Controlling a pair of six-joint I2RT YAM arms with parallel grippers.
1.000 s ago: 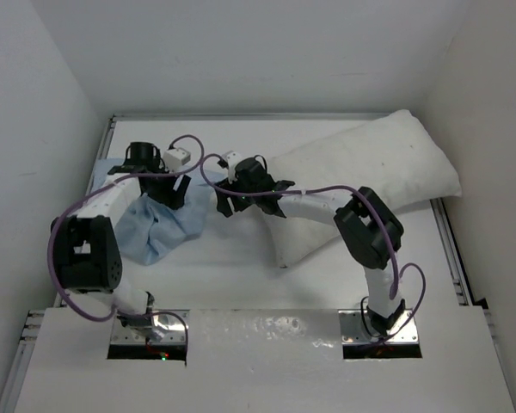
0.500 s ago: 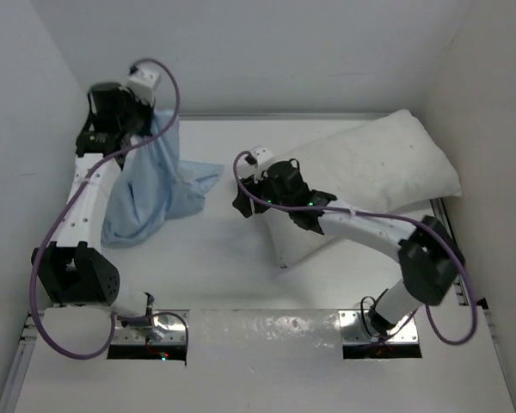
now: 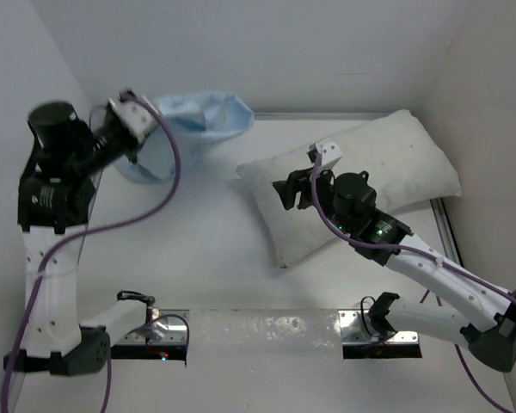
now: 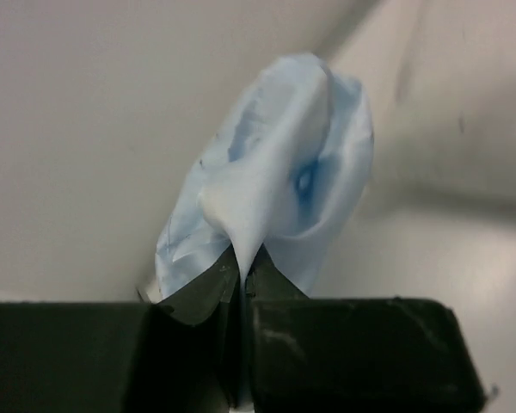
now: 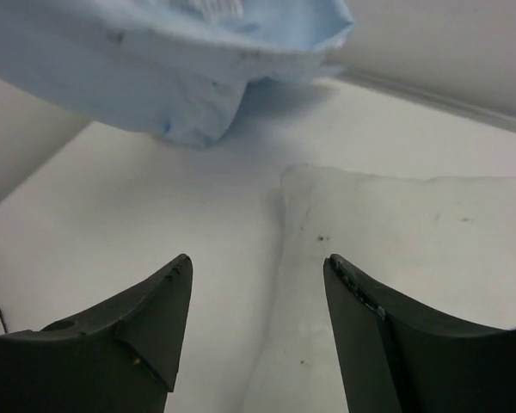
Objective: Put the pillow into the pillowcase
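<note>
One pillowcase (image 3: pixel 202 116) and one pillow (image 3: pixel 408 159) are in view, well apart. The top view shows the pillowcase off the table (image 3: pixel 198 249), bunched in the air in front of the back wall (image 3: pixel 310 52) at the far left. Its light blue cloth spreads to the right of the raised left arm. The left wrist view adds what the top view cannot. There the left gripper (image 4: pixel 242 280) has its jaws pressed together on a pinched fold of the cloth, and the rest balloons above the fingers.

The pillow lies flat on the table on the right side, slanting from its near-left corner toward the far right. The right gripper (image 5: pixel 258 262) hovers over the pillow's left end. The right wrist view shows its two fingers spread apart with nothing between them. Below them are the pillow's edge and bare table, and the lower edge of the blue cloth hangs farther off, higher up.

Two arms and two grippers are counted, and each arm trails a purple cable (image 3: pixel 168 168). White walls close in the table on three sides. From above, the right arm's wrist covers part of the pillow's left end.
</note>
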